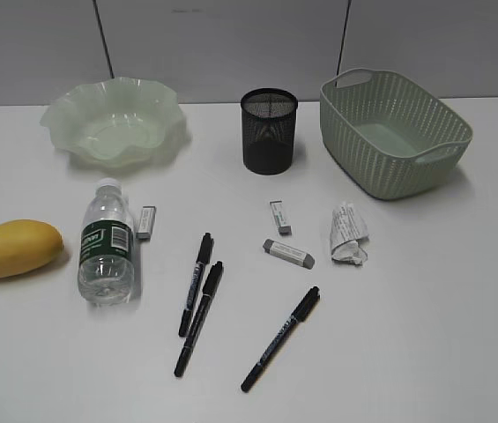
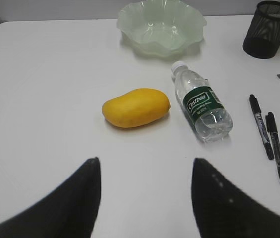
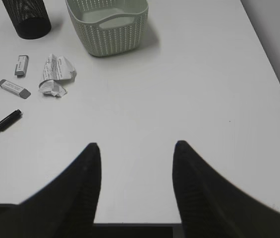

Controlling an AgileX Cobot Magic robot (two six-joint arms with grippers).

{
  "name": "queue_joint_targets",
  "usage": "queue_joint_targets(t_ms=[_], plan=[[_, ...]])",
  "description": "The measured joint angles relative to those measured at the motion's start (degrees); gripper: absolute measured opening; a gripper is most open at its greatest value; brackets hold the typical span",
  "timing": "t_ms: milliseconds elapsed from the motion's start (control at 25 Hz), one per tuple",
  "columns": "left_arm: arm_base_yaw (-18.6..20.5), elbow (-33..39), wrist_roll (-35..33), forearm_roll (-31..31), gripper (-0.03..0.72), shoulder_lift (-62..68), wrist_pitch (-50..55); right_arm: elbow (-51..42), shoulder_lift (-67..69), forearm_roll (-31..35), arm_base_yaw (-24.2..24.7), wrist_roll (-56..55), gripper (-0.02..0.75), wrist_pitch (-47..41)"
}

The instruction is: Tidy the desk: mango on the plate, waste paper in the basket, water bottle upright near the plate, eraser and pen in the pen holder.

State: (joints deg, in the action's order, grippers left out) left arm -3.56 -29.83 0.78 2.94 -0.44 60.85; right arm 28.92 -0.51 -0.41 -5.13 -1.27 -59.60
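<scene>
On the white desk [image 1: 425, 335] a yellow mango [image 1: 11, 248] lies at the left edge, with the water bottle [image 1: 106, 254] on its side beside it. The wavy green plate [image 1: 115, 120] sits at the back left, the black mesh pen holder [image 1: 269, 130] at the back middle, the green basket [image 1: 392, 132] at the back right. Crumpled waste paper [image 1: 347, 233] lies before the basket. Three erasers [image 1: 288, 254] [image 1: 280, 217] [image 1: 146, 222] and three black pens [image 1: 281, 337] [image 1: 198, 317] [image 1: 196, 284] lie scattered. My left gripper [image 2: 144, 166] is open, short of the mango [image 2: 136, 107]. My right gripper [image 3: 136, 148] is open over bare desk.
The exterior view shows neither arm. A grey wall panel [image 1: 231, 44] runs behind the desk. In the right wrist view the desk's front edge [image 3: 135, 225] lies just under the fingers and its right edge [image 3: 271, 64] runs along the side.
</scene>
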Motion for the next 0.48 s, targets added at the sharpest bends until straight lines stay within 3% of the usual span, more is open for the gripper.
queue_joint_targets(t_ms=[480], plan=[[-0.06, 0.0, 0.0, 0.0, 0.445, 0.0, 0.0, 0.0, 0.0, 0.0, 0.0, -0.04, 0.384, 0.0]])
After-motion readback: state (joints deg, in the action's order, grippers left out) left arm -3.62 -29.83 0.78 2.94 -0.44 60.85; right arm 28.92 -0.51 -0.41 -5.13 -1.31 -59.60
